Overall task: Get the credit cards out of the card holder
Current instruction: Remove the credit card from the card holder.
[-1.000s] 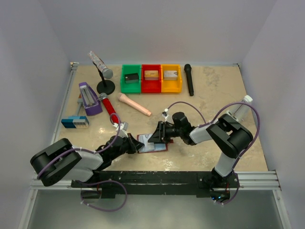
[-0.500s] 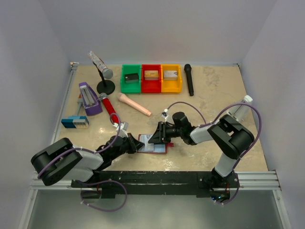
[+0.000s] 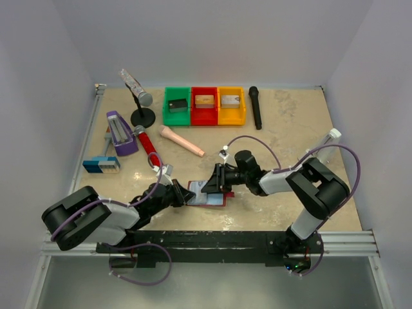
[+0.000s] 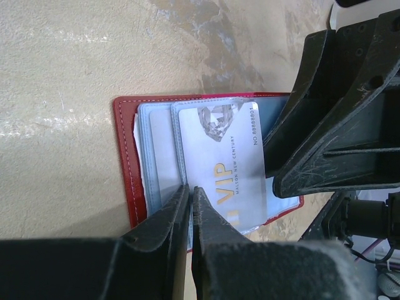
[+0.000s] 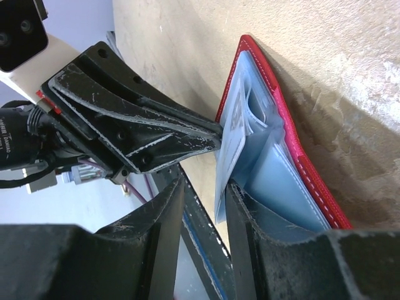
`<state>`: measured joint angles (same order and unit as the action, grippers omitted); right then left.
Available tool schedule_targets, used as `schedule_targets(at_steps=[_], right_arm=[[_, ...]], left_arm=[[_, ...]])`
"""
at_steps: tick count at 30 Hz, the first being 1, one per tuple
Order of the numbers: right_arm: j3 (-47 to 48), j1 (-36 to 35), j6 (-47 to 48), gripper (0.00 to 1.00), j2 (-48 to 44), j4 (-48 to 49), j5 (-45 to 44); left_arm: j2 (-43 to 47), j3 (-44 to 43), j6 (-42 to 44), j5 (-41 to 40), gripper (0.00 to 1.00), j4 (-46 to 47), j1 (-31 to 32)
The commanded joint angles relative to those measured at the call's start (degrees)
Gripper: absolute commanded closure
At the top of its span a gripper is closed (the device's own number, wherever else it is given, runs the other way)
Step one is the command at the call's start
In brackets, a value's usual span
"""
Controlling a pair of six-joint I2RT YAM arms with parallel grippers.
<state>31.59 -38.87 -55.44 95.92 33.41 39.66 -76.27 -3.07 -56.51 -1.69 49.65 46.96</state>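
— Now that a second has gone by, what differs?

— Little. The right arm's elbow has swung out to the right, and its cable loop hangs wider. The holder (image 3: 207,197) lies where it lay, open on the table (image 3: 290,135) near the front edge, between the two grippers.

— And the left gripper (image 4: 191,187)?

— Low at the holder's left end, as before. Its jaws are drawn to a thin slit at the edge of a clear pocket leaf, and it looks to be pinching that leaf.

— The right gripper (image 5: 203,184)?

— At the holder's other side, jaws apart. They straddle the edge of a pale leaf that stands up from the red cover. The leaf is close to one finger, but I cannot tell whether it touches.

— The cards?

— A silver card (image 4: 222,162) sits in a clear pocket inside the holder, with more blue-grey pockets layered beside it.

— What can be read?

— On that card, "VIP" in gold, with a small line beside it ending "NEW CENTURY". "NO 8888801" runs along one edge, next to a picture of a faceted gem. In the top view any print is too small to read.
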Motion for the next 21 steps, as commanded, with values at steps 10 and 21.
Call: schedule_targets(at_steps=[10,21], right_arm=[[1.19,0.29,-1.16,0.59,-1.35,3.24,2.62],[3.3,0.02,-1.69,0.58,1.37,2.45,2.7]], left_arm=[[-1.42,6.5,0.09,1.34,0.84,2.2,0.5],[-8.98,7.03,-2.02,4.33,0.84,12.57,0.5]])
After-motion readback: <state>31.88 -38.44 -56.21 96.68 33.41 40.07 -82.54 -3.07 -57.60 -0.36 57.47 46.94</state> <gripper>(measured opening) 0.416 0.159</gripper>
